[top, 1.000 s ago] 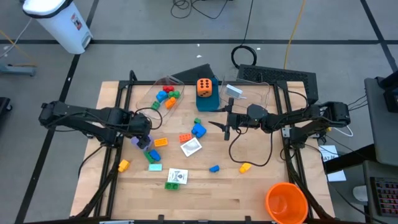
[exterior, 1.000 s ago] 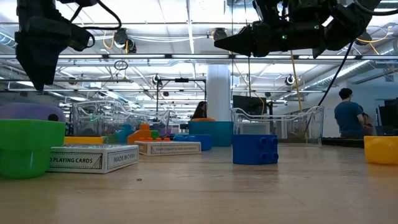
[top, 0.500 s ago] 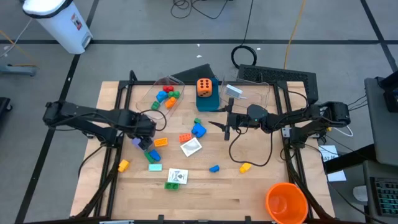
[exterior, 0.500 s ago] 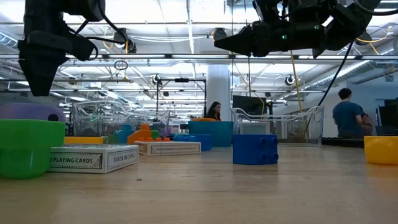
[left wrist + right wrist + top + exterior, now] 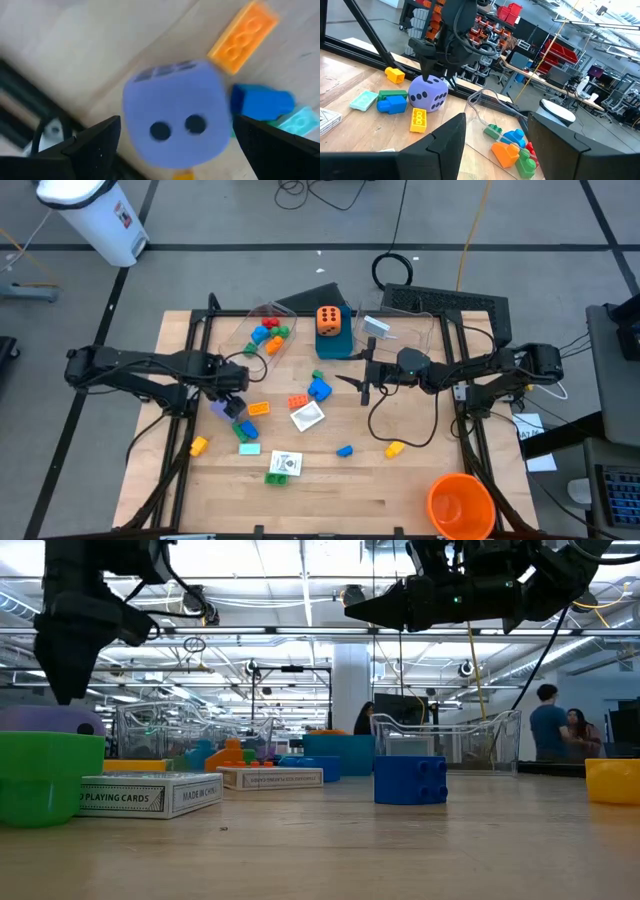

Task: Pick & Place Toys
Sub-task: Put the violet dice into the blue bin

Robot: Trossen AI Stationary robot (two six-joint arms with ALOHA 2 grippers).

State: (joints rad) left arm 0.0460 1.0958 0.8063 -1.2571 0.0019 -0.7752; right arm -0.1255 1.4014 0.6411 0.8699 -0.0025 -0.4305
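A purple die (image 5: 175, 120) with dark dots rests on the wooden table at its left side (image 5: 222, 408). My left gripper (image 5: 176, 125) hangs straight above the die (image 5: 427, 95), pointing down and open, one finger over each side of it; I cannot tell whether they touch. An orange brick (image 5: 243, 36) and a blue brick (image 5: 260, 102) lie just beside the die. My right gripper (image 5: 362, 385) is held level above the table's middle, open and with nothing in it (image 5: 497, 135). An orange die (image 5: 328, 320) sits on a blue box at the far side.
A tilted clear tub (image 5: 268, 337) at the far left holds several bricks. Another clear tub (image 5: 410, 330) stands at the far right. Loose bricks (image 5: 319, 388) and white cards (image 5: 307, 416) are scattered mid-table. A big orange cup (image 5: 460, 505) stands at the near right corner. People move in the room behind.
My left gripper has come down a little toward the purple die, still pointing down and open. The die and the bricks have stayed where they were.
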